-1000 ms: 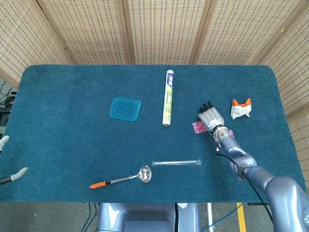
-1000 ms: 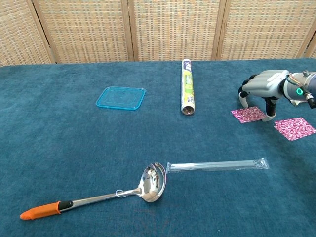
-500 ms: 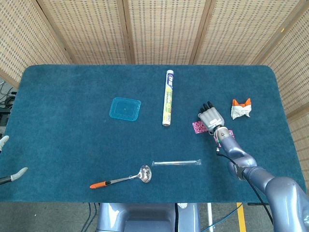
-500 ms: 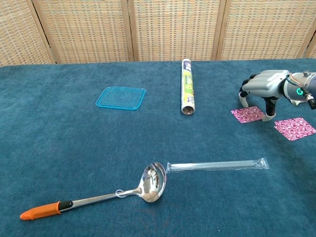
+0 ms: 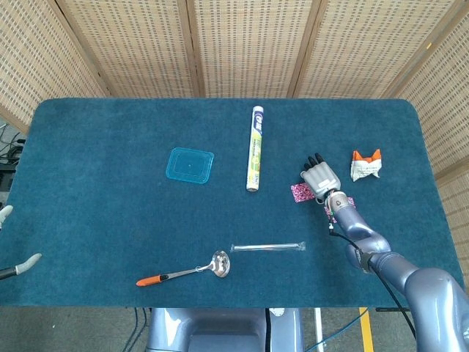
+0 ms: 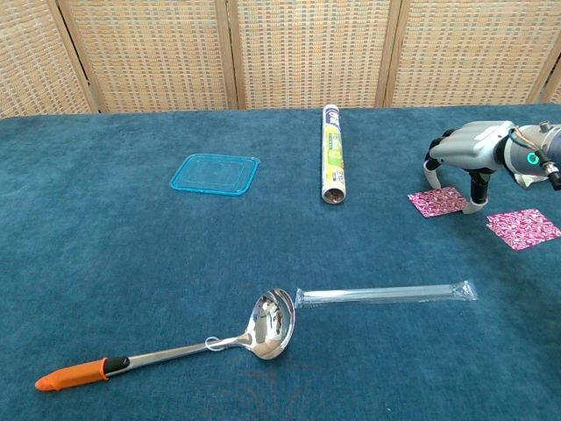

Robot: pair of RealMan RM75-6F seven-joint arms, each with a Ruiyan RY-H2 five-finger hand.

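Arching my right hand [image 6: 469, 153] over the pink patterned square packet [image 6: 437, 201] at three o'clock, fingertips touching, I grasped nothing, ready to pinch.

Grey right hand [image 6: 469, 149], green wrist LED

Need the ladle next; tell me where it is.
The ladle lies near the front edge, left of centre in the chest view, its bowl beside the clear tube.

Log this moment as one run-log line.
right hand: fingertips on pink patterned square | second pink square: apart, nearer wrist | left hand: off table edge, holding nothing
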